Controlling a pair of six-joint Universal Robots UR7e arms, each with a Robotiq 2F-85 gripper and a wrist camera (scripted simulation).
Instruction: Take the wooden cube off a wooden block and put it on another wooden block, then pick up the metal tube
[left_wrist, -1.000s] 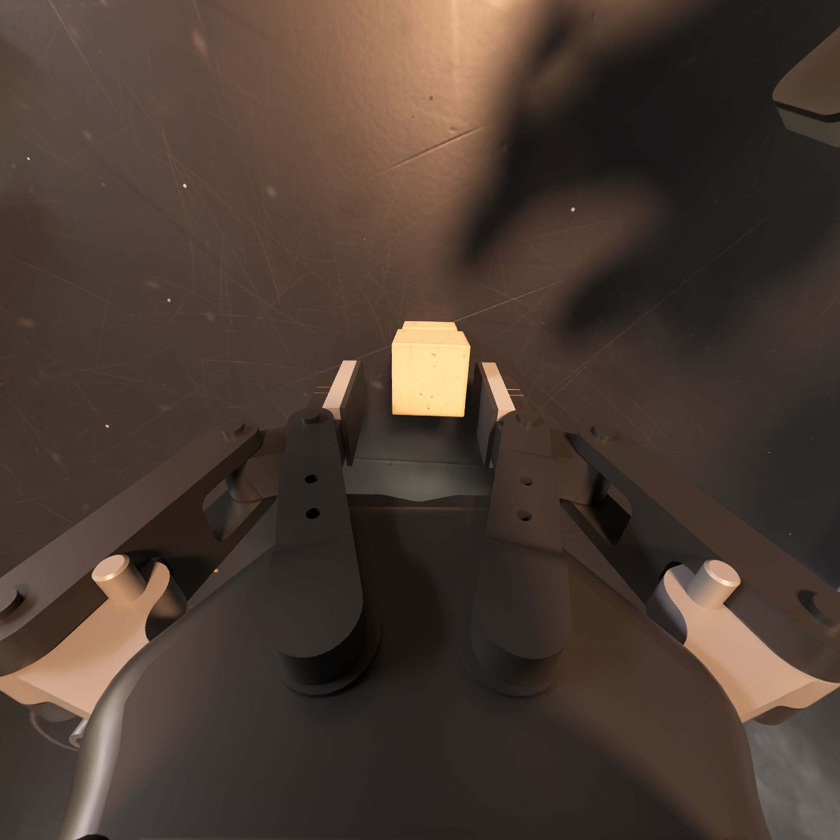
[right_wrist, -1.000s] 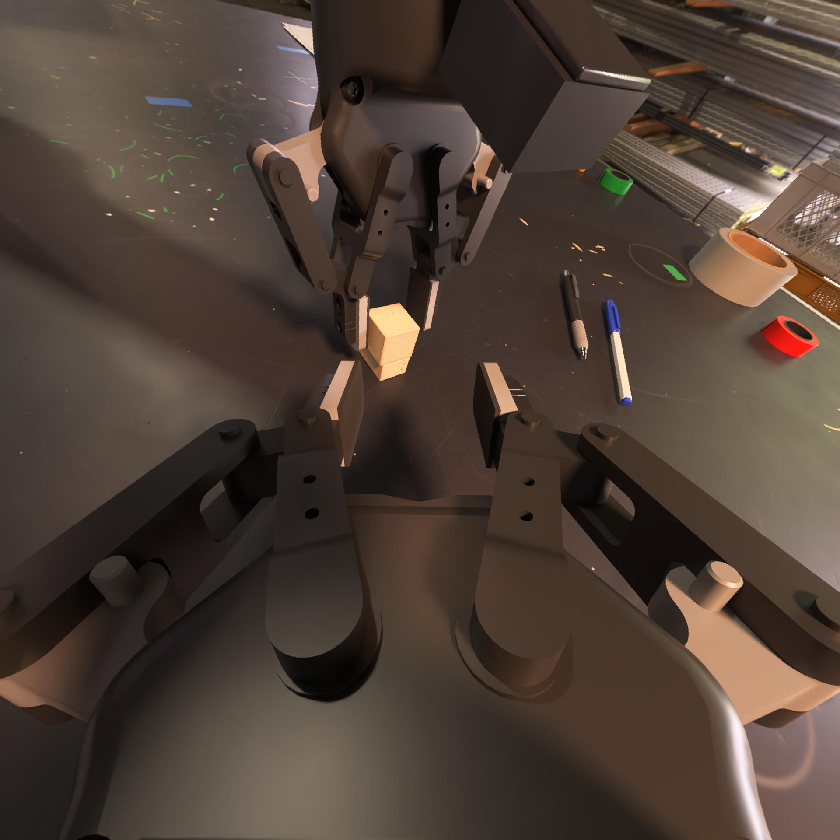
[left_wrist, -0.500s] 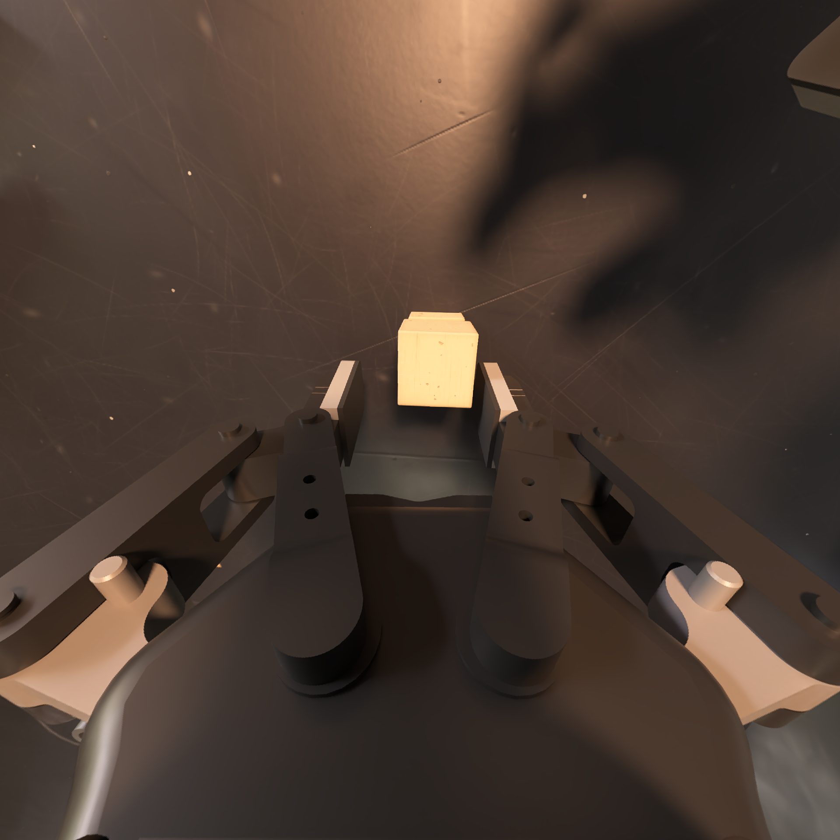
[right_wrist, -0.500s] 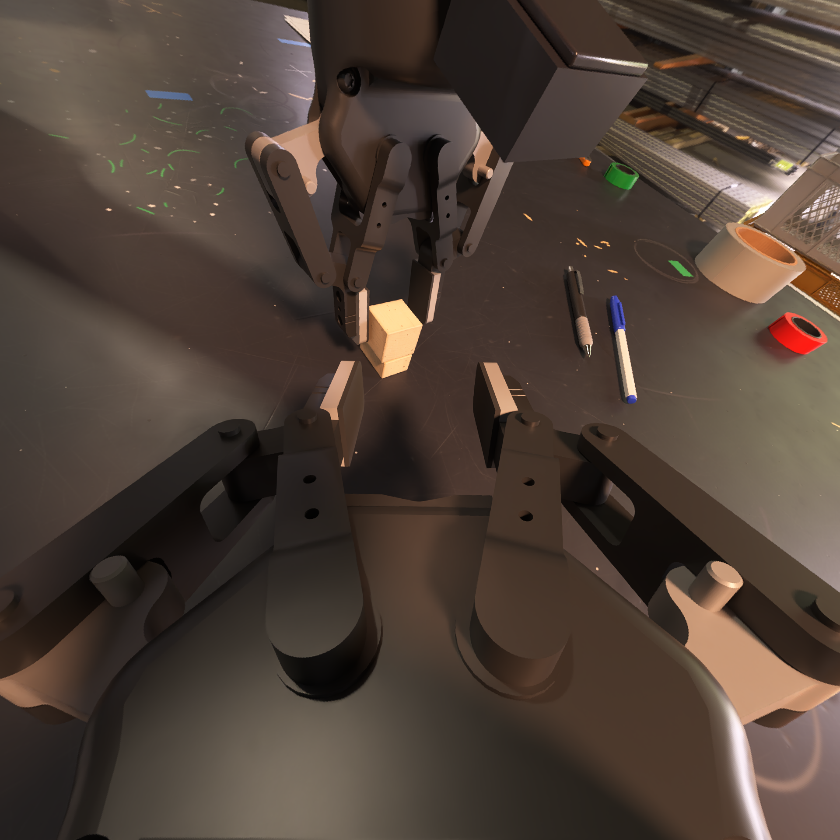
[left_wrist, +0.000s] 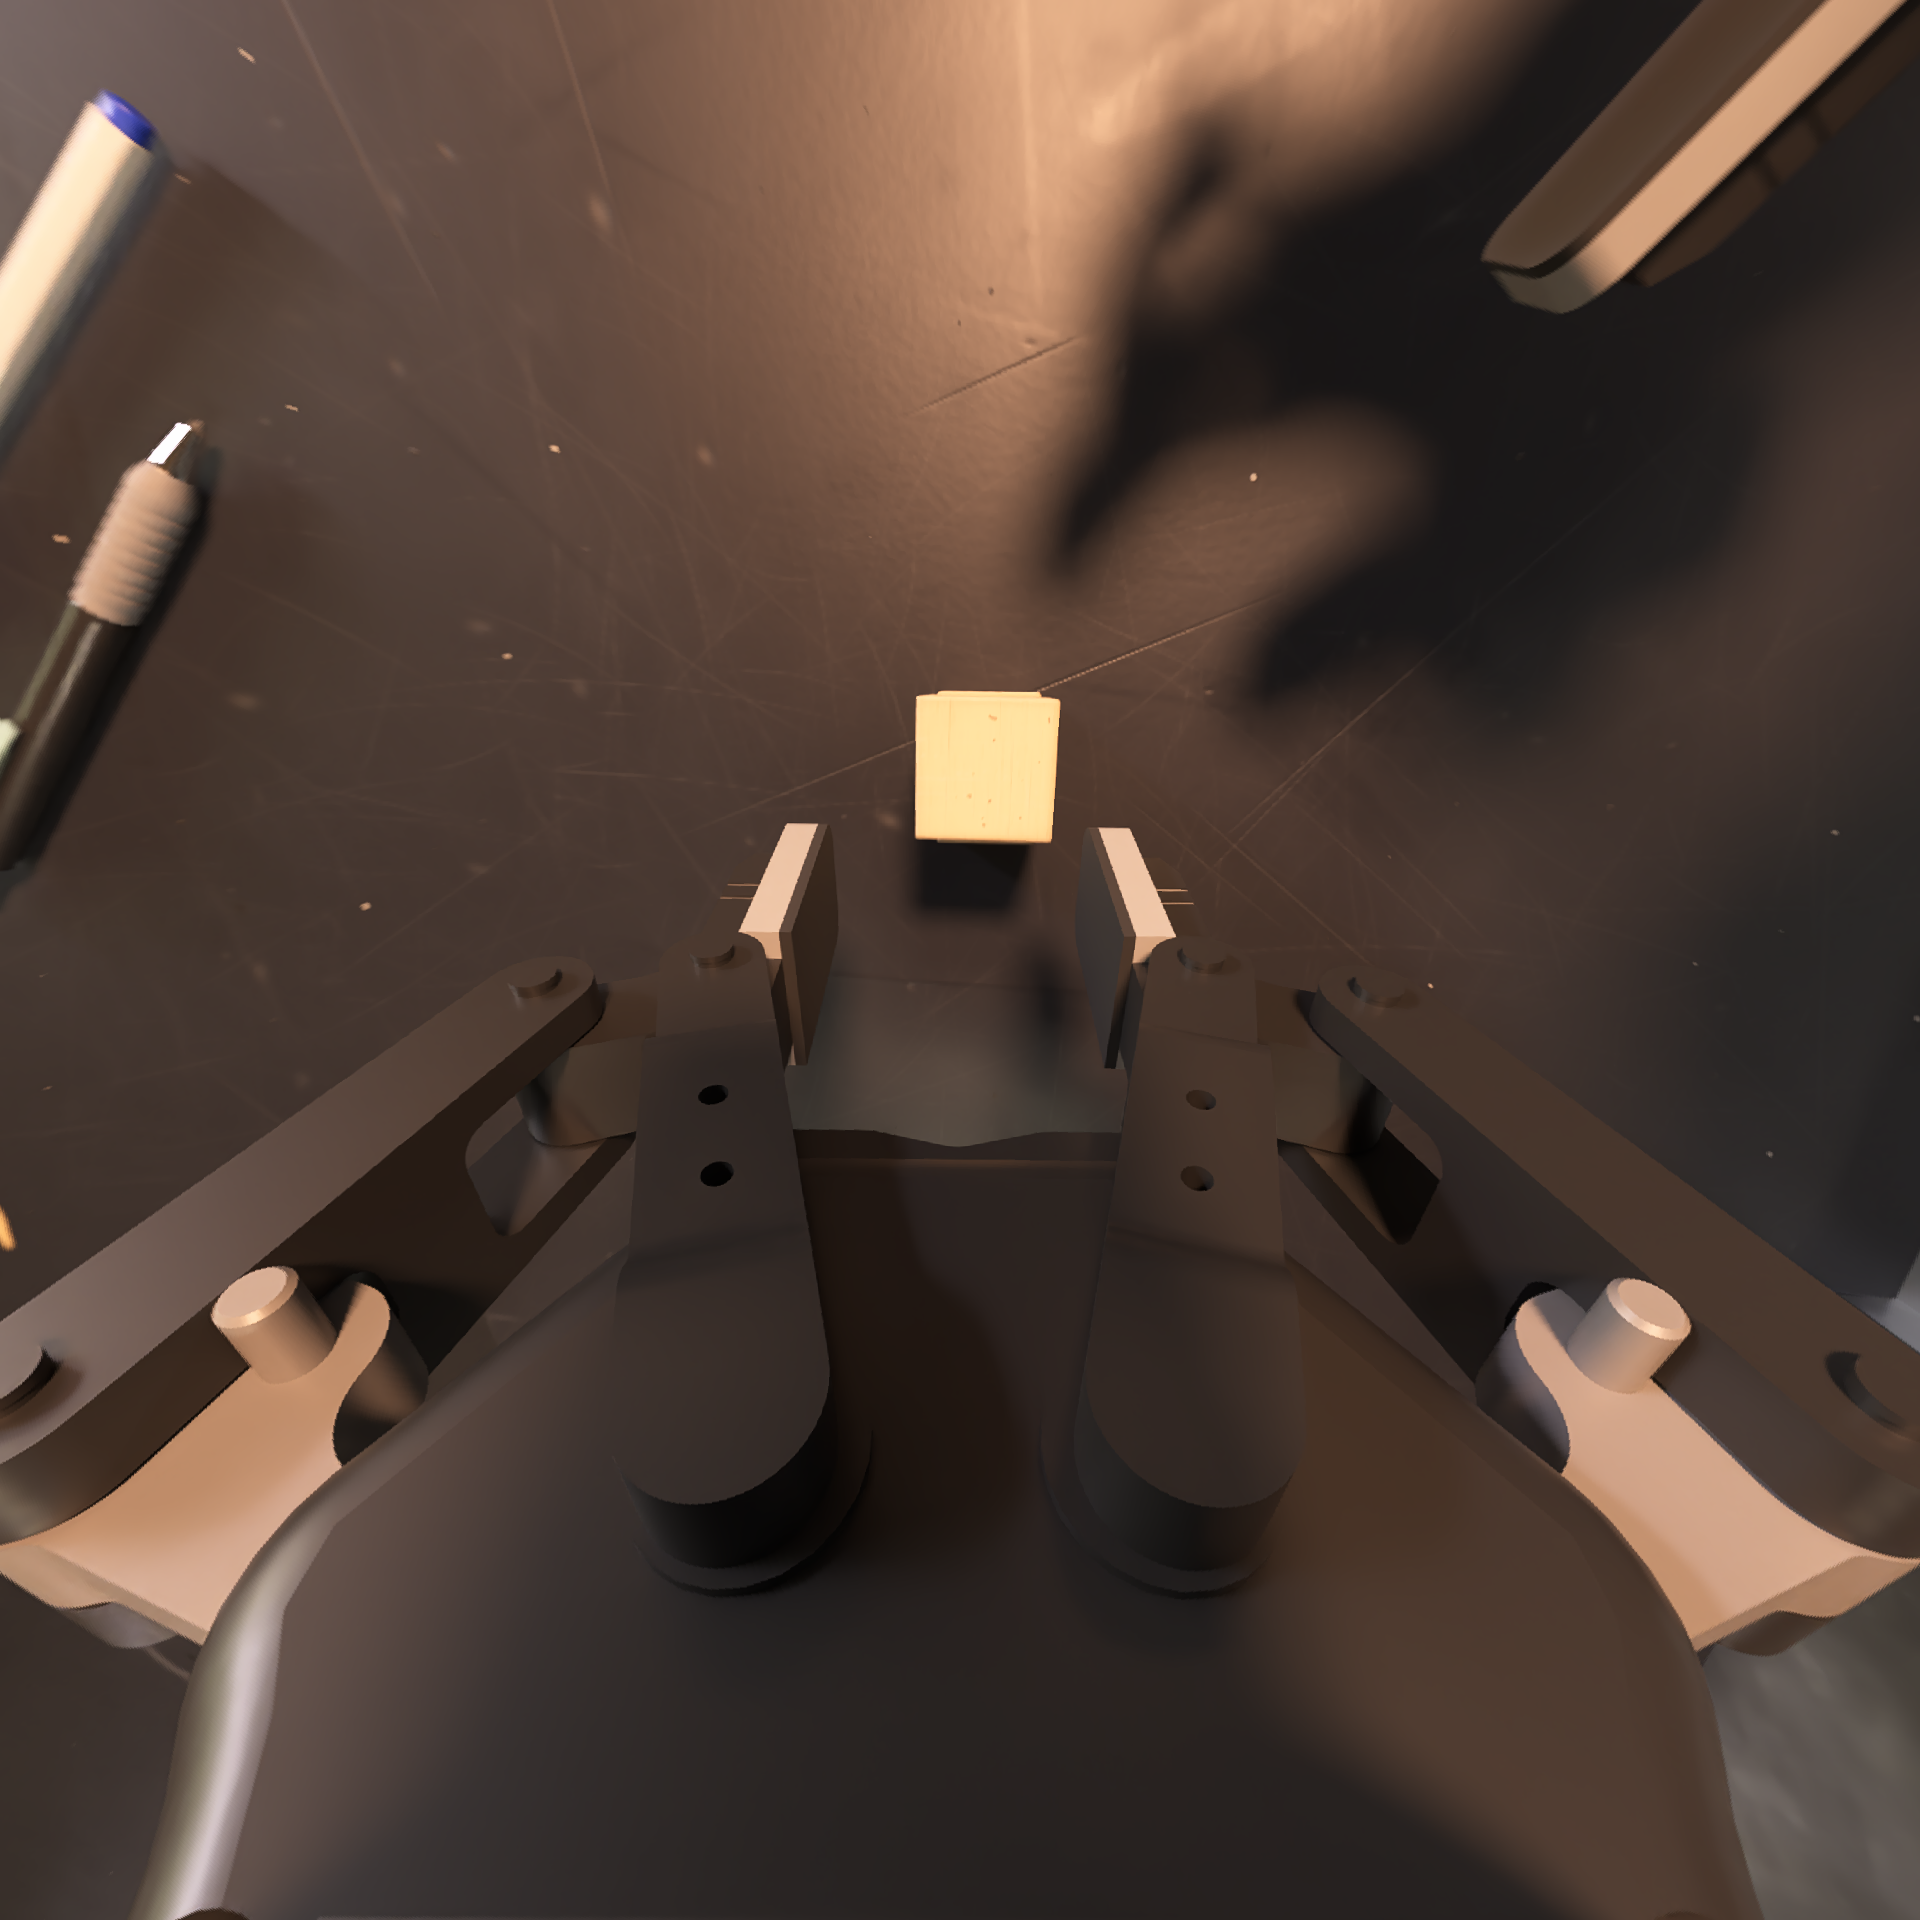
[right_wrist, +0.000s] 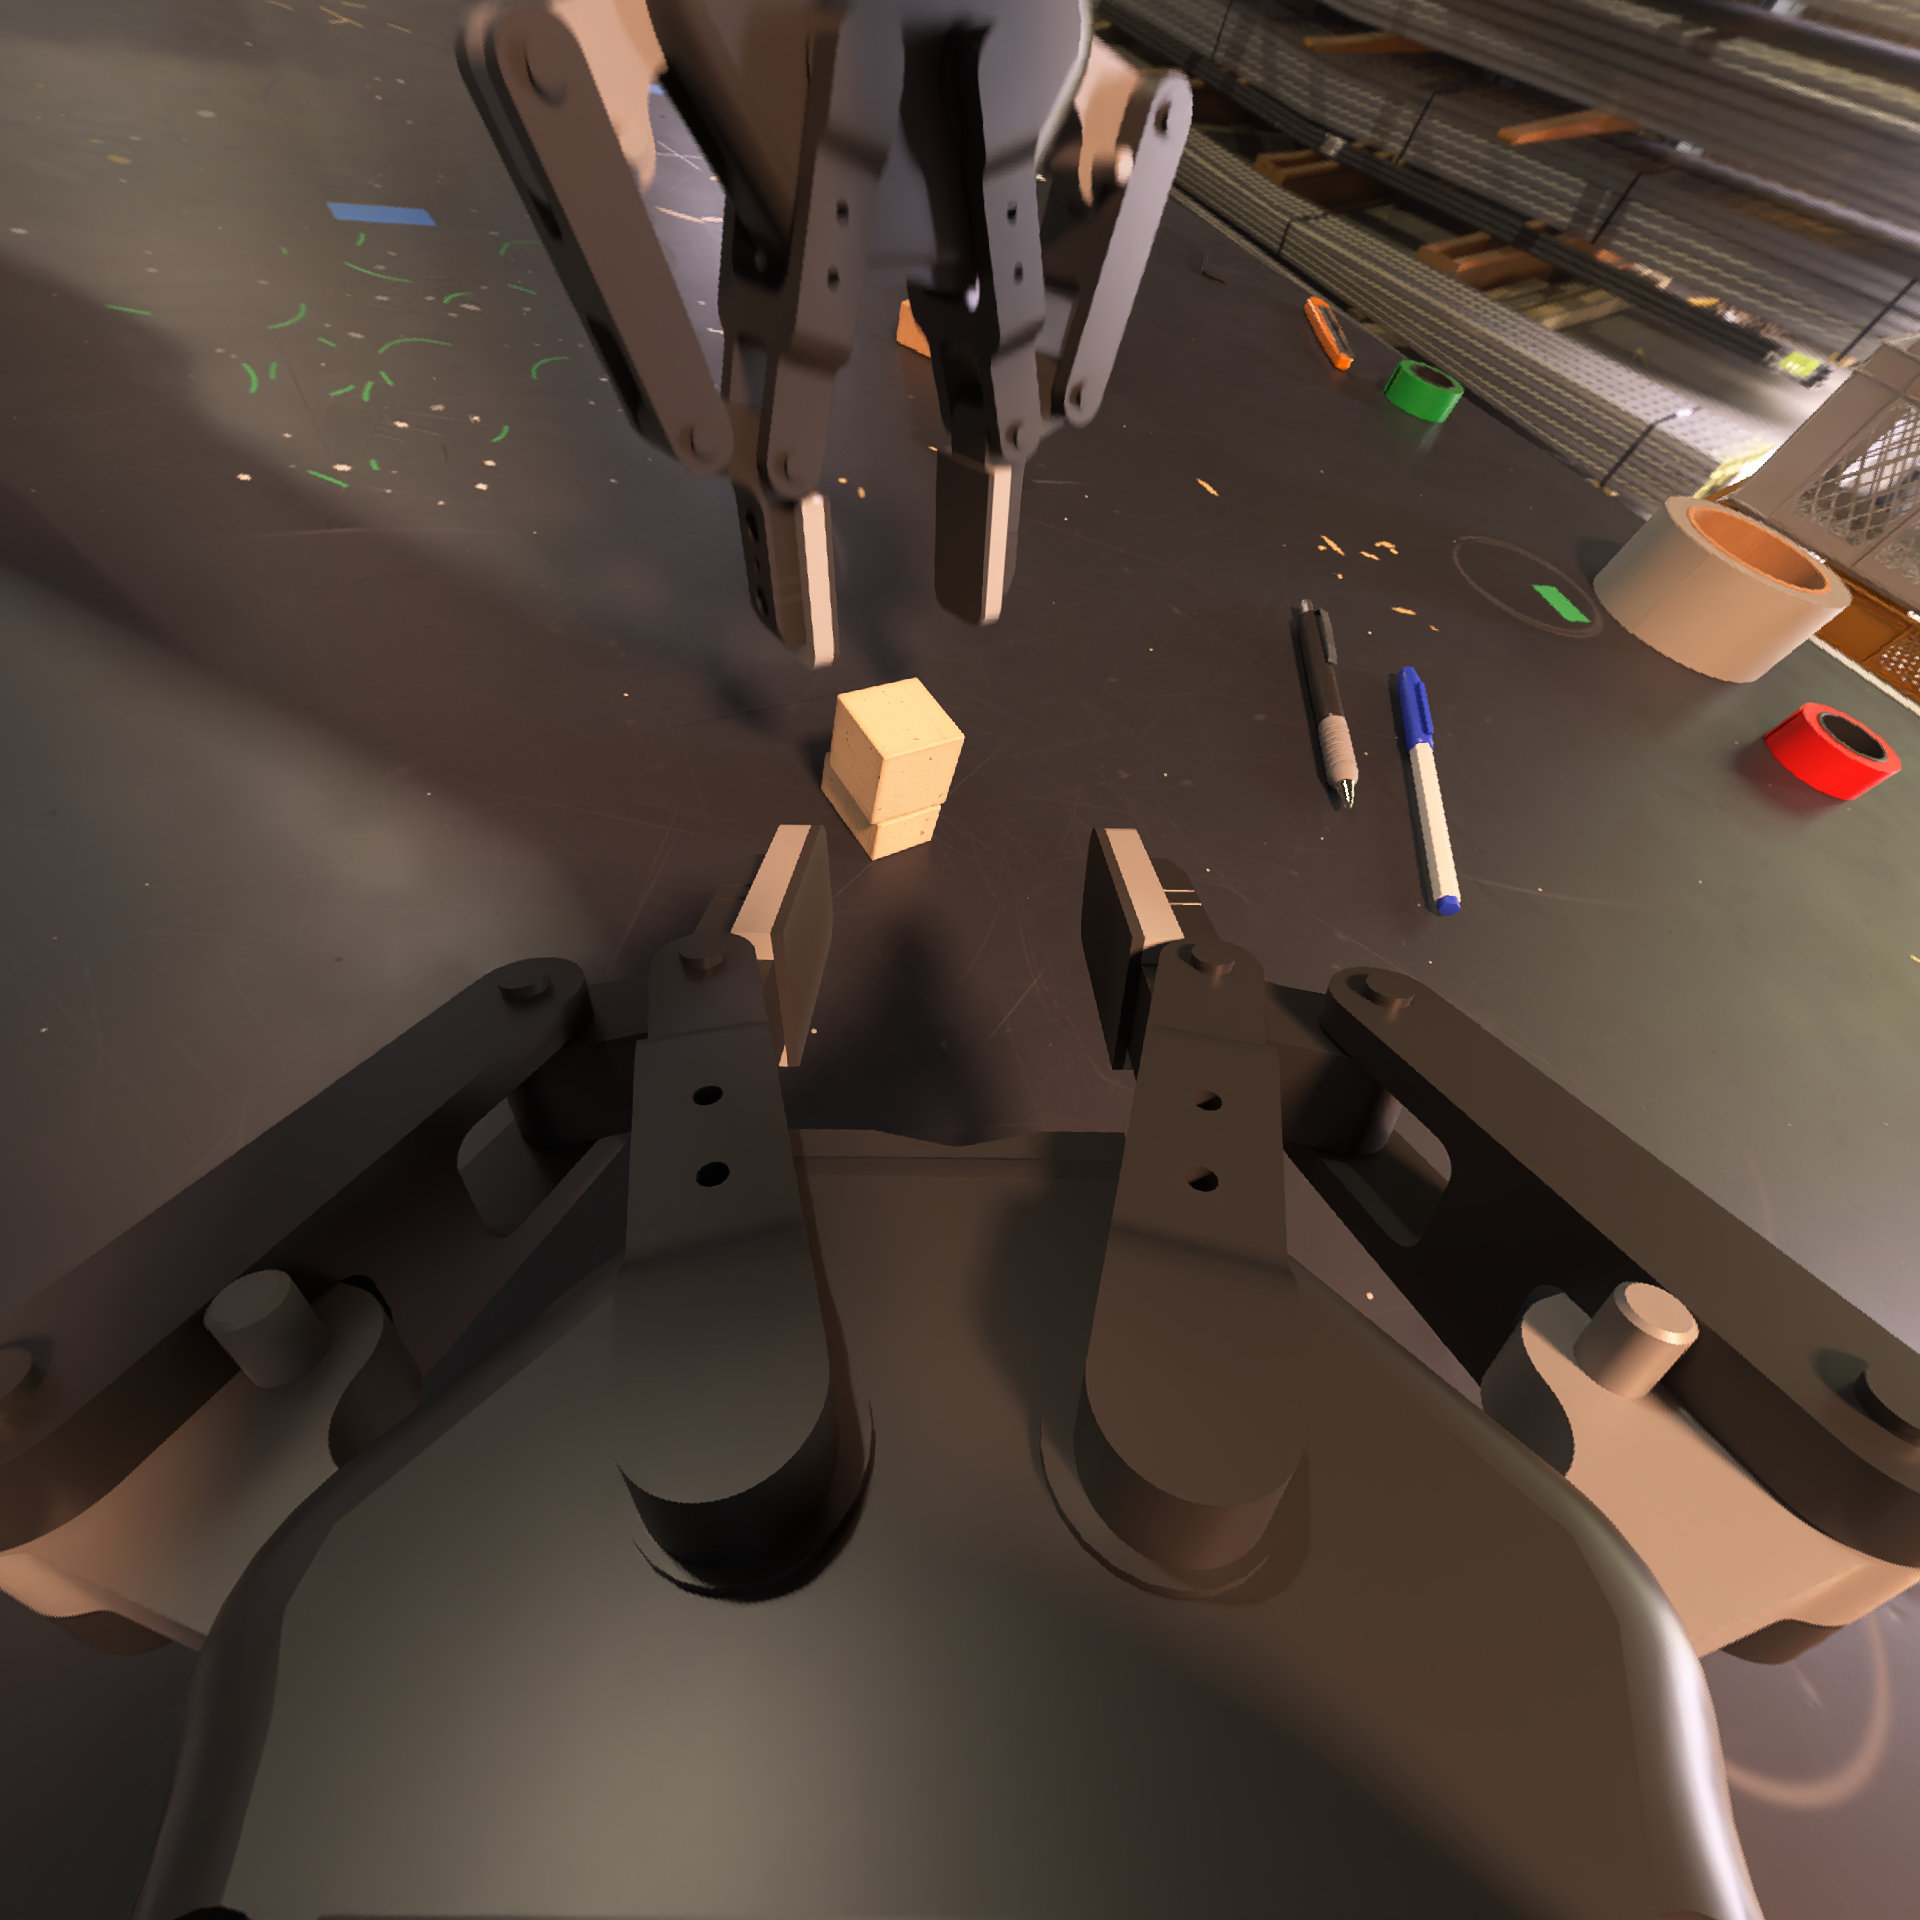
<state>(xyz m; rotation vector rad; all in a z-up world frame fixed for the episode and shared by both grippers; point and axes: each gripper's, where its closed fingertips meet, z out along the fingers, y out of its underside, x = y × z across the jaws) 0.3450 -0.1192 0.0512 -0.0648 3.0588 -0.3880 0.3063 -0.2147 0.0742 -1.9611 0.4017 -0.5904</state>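
Observation:
The light wooden cube (right_wrist: 896, 740) sits on a flat wooden block (right_wrist: 896, 829) on the dark table. In the left wrist view I look down on the cube (left_wrist: 985, 767), which hides the block under it. My left gripper (left_wrist: 956, 894) is open and empty. In the right wrist view it (right_wrist: 888, 613) hangs a short way above the cube, not touching it. My right gripper (right_wrist: 956, 904) is open and empty, low over the table just in front of the stack. One of its fingers (left_wrist: 1683, 156) shows at the top right of the left wrist view. No metal tube is in view.
A black pen (right_wrist: 1325, 701) and a blue-capped marker (right_wrist: 1425, 790) lie right of the stack; both show in the left wrist view (left_wrist: 94, 613). Farther right are a beige tape roll (right_wrist: 1714, 592), a red roll (right_wrist: 1834, 748) and a green roll (right_wrist: 1423, 390). A tan piece (right_wrist: 912, 327) lies behind the left gripper.
My left gripper, which stood open astride the cube, has risen straight up and clear of it. The cube stays on the block. The right gripper has barely moved.

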